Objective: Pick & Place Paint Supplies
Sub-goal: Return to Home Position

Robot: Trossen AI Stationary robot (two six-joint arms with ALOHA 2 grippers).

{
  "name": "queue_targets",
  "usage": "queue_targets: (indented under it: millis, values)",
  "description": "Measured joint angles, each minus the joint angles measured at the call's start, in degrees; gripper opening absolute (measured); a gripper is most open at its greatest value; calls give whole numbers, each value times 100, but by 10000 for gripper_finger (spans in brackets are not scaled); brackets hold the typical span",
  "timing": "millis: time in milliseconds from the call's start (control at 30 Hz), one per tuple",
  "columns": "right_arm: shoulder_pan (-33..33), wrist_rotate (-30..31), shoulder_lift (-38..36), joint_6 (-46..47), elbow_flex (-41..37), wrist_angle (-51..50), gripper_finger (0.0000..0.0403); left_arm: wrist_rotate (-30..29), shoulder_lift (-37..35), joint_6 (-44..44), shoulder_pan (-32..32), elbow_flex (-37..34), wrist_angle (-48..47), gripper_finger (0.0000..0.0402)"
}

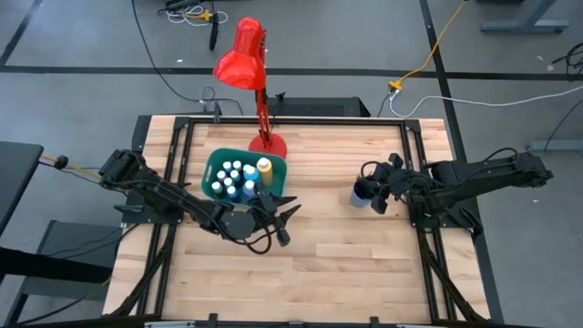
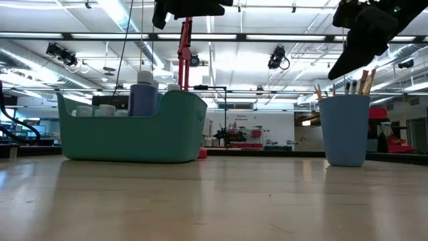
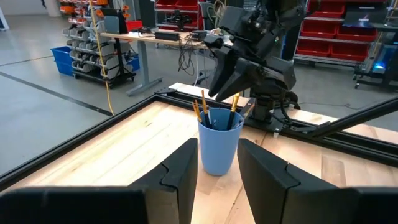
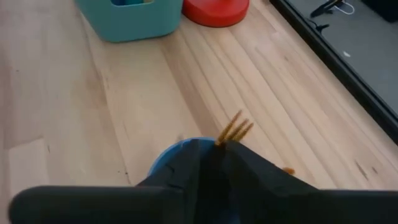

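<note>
A small blue cup [image 3: 219, 155] stands on the wooden table, right of the middle, with several thin brushes [image 3: 235, 102] upright in it. Their upper ends stick out above the rim. My right gripper [image 3: 229, 87] hangs slanting down right over the cup [image 1: 361, 194], its fingers a little apart, so it is open. My left gripper [image 1: 284, 217] is open and level in mid-air, pointing at the cup from the table's left. A teal bin [image 1: 211, 169] at centre left holds several white-capped paint bottles [image 1: 235, 178] and a yellow bottle [image 1: 264, 167]. My right gripper has its fingertips [image 3: 217, 87] at the upper ends of the brushes [image 4: 235, 129]. I cannot tell whether they touch them. The brushes stand in the cup.
A red desk lamp [image 1: 246, 55] stands on its round base [image 1: 269, 146] just behind the bin, its head over the table's far edge. A black frame [image 1: 301, 120] borders the table. Bare wood lies between bin and cup and along the near side.
</note>
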Motion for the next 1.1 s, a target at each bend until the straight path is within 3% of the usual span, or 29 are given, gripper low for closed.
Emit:
queue_targets:
  millis: [267, 467, 667, 867, 1000, 1100]
  values:
    - [0, 1, 41, 0, 0, 0, 133, 1, 0, 2, -1, 0, 0, 125]
    - [0, -122, 35, -30, 0, 7, 138, -31, 0, 383, -1, 0, 1, 125]
    - [0, -485, 22, -502, 0, 367, 127, -813, -201, 932, -219, -4, 9, 119]
    - [0, -500, -54, -1300, 309, 604, 118, -1669, -818, 1686, -603, -4, -38, 78]
    - [0, -500, -171, -1603, 674, 624, 112, -1570, -1361, 2018, -798, -3, -252, 38]
    - [0, -510, -322, -1941, 828, 614, 107, -1290, -1835, 1874, -844, -2, -1031, 10]
